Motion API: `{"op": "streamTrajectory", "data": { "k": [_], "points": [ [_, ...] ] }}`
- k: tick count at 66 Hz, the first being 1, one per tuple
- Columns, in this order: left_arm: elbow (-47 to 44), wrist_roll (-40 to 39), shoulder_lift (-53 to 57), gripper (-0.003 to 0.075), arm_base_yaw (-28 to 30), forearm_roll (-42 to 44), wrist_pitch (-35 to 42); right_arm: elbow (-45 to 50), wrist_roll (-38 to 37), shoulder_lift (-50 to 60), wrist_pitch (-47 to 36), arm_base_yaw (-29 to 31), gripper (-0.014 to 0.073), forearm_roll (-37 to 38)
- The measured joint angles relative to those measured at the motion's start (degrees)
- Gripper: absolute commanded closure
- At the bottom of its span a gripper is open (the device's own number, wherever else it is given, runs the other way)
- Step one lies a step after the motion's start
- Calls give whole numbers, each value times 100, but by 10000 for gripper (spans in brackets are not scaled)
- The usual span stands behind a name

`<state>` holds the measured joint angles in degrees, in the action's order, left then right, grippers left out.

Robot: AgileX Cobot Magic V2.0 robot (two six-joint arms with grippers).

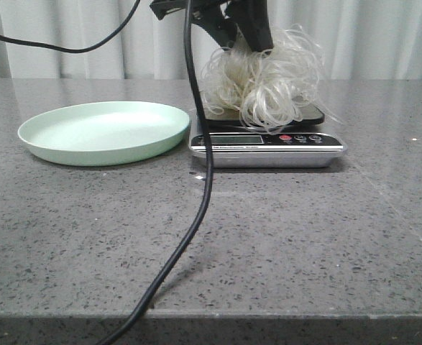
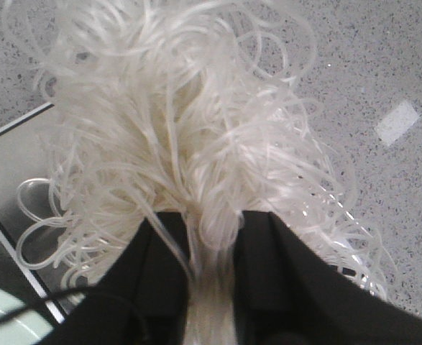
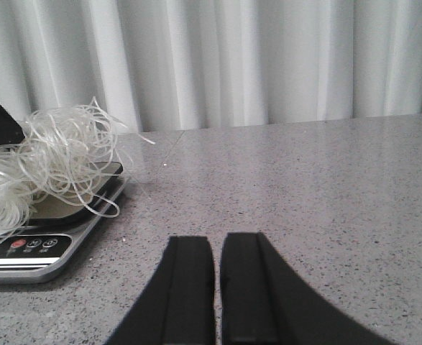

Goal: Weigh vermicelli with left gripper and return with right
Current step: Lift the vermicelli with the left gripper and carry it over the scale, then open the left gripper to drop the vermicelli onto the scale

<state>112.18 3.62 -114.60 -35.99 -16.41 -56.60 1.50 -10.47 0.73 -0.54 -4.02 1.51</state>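
The vermicelli [image 1: 264, 79] is a fluffy tangle of thin white strands resting on the black platform of the scale [image 1: 267, 141]. My left gripper [image 1: 252, 44] reaches down from above and is shut on the top of the tangle; in the left wrist view its black fingers [image 2: 160, 262] pinch a bundle of the vermicelli [image 2: 189, 136] between them. My right gripper [image 3: 217, 248] is shut and empty, low over the bare table to the right of the scale [image 3: 49, 244]; the vermicelli [image 3: 49, 169] shows in its view.
A pale green plate [image 1: 103, 131], empty, sits left of the scale. A black cable [image 1: 200, 187] hangs down in front of the scale to the table's front edge. A white curtain [image 1: 383, 36] closes the back.
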Motion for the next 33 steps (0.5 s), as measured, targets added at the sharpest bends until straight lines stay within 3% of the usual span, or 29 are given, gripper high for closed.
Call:
{"op": "streamTrajectory", "data": {
  "k": [10,25,33],
  "points": [
    [13,0,0,181,0,0,-23,0,0,0,0,0,393,0],
    [426,0,0,179,12,24,-311,0,0,0,0,0,393,0],
    [760,0,139,230,140,24,-545,0,0,0,0,0,393,0]
  ]
}}
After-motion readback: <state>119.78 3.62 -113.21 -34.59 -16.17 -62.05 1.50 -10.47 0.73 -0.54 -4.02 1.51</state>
